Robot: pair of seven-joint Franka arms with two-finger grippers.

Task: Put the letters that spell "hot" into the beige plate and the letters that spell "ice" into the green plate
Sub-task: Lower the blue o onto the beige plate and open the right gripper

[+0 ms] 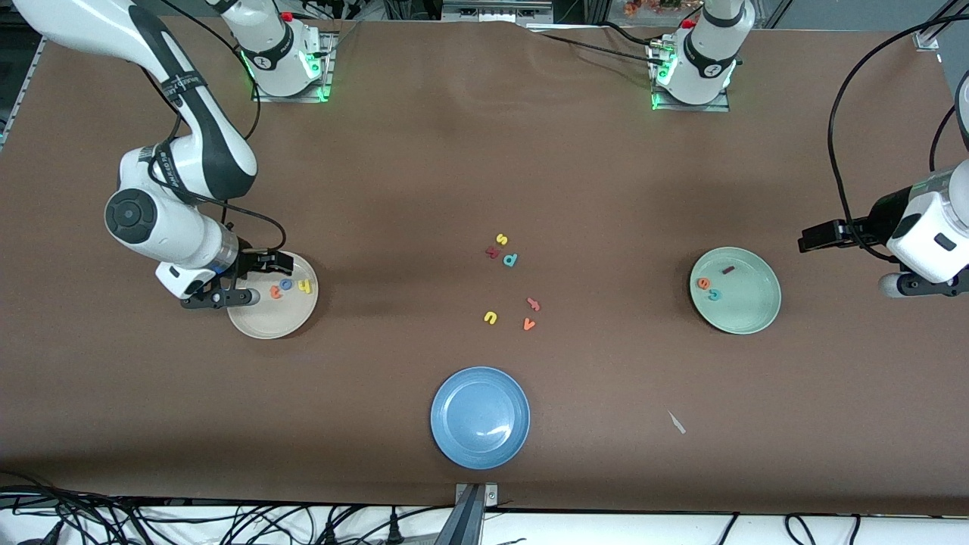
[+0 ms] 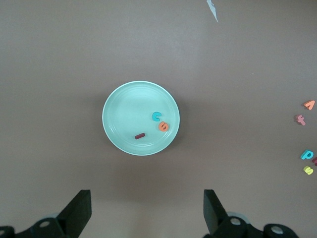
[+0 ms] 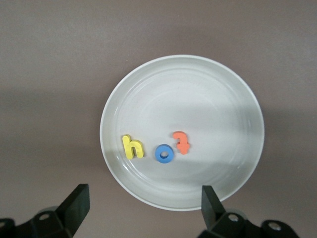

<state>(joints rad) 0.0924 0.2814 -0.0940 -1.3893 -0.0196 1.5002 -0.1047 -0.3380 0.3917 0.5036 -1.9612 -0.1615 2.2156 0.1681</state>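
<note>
Brown tabletop shows sorting complete: beige plate (image 1: 291,322) holds h-o-t, green plate (image 1: 749,314) i-c-e, right gripper (image 1: 227,291) and left gripper (image 2: 148,218) fingers apart, empty.

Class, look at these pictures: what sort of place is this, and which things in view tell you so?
Probably a robotics lab bench: two arms bolted to a brown table, loose cables along its edge, and foam letters sorted into the beige plate and the green plate.
</note>
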